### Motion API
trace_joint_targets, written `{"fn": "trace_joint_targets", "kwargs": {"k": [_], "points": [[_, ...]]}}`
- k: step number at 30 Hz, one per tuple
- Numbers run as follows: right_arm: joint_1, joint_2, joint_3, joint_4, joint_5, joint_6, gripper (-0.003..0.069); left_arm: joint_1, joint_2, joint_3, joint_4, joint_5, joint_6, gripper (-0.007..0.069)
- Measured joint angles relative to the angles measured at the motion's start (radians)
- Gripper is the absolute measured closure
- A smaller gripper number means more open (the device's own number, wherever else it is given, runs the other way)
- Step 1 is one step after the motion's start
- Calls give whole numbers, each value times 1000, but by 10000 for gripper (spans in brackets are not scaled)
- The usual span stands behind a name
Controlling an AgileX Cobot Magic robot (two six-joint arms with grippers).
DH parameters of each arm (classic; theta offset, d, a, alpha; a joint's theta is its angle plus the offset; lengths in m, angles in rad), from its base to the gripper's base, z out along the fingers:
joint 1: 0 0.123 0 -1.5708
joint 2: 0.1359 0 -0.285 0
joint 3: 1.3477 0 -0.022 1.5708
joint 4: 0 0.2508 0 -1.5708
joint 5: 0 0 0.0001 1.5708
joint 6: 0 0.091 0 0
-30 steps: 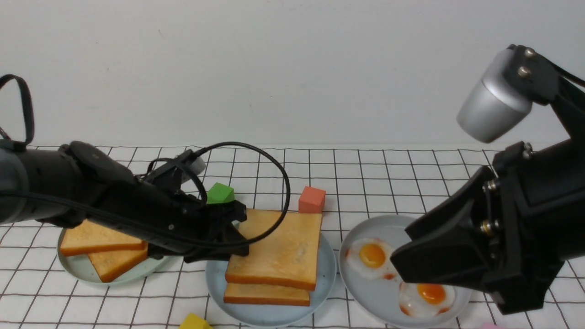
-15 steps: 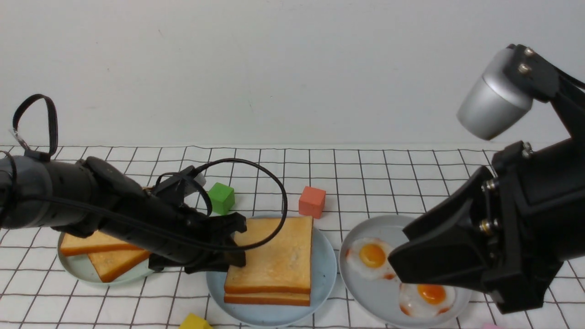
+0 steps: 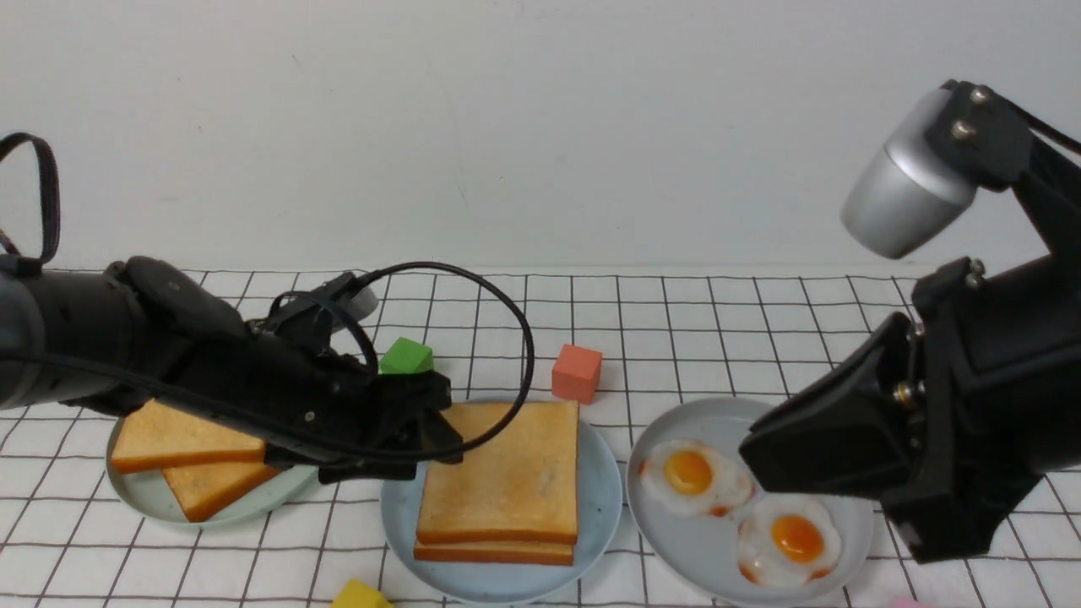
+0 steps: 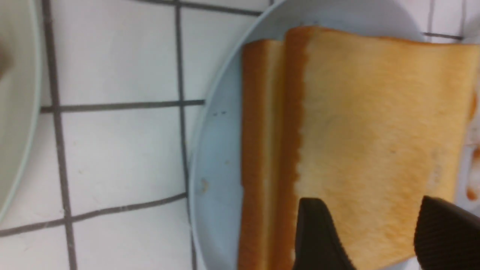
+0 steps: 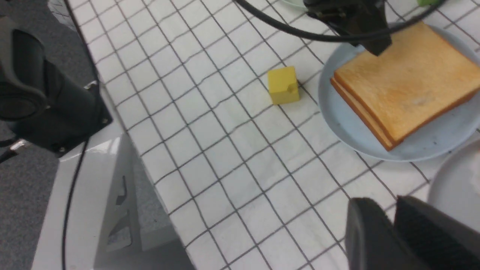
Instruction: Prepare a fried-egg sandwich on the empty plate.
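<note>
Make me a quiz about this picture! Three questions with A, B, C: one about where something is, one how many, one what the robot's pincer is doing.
1. How many fried eggs lie on the grey plate? A one, B two, C three.
2. Where is the toast stack? A on the light blue plate, B on the floor, C in the air.
3. The left pincer is: A open, B shut on toast, C shut on a spoon.
Answers: B, two yolks show; A, the plate's rim rings the stack; A, its jaws stand apart over the toast.
</note>
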Motion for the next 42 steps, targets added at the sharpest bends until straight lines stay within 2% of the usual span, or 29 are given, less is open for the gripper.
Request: {"fn": "trace_joint_targets", "kwargs": {"k": [2, 4, 8, 10, 15, 16, 17, 19, 24, 27, 31, 34, 37, 42], "points": [[0, -1, 0, -84, -1, 102, 656, 0, -29, -10, 6, 22, 0, 248], [0, -8, 1, -179, -1, 228, 670, 0, -72, -15, 3, 49, 0, 255], [0, -59, 22, -261, 2, 356, 671, 0, -163, -16, -6, 138, 12, 305], [0, -122, 48, -268, -3, 381, 671, 0, -221, -16, 6, 196, 14, 351], [0, -348, 211, -303, -114, 391, 671, 0, -440, 4, 70, 339, -35, 524], [0, -358, 219, -305, -114, 391, 671, 0, -450, 8, 71, 343, -37, 524], [0, -448, 290, -322, -161, 392, 671, 0, -534, 48, 85, 376, -69, 581], [0, -543, 378, -329, -201, 392, 671, 0, -648, 113, 100, 415, -105, 632], [0, -709, 502, -336, -245, 389, 671, 0, -884, 257, 155, 479, -209, 638], [0, -824, 548, -347, -280, 385, 669, 0, -1107, 350, 240, 539, -342, 638], [0, -893, 554, -353, -305, 385, 668, 0, -1286, 369, 369, 587, -500, 638], [0, -910, 556, -358, -305, 385, 666, 0, -1364, 370, 443, 598, -573, 638], [0, -911, 558, -358, -304, 385, 665, 0, -1413, 370, 483, 601, -618, 638], [0, -911, 558, -358, -304, 385, 662, 0, -1438, 370, 499, 607, -629, 638]]}}
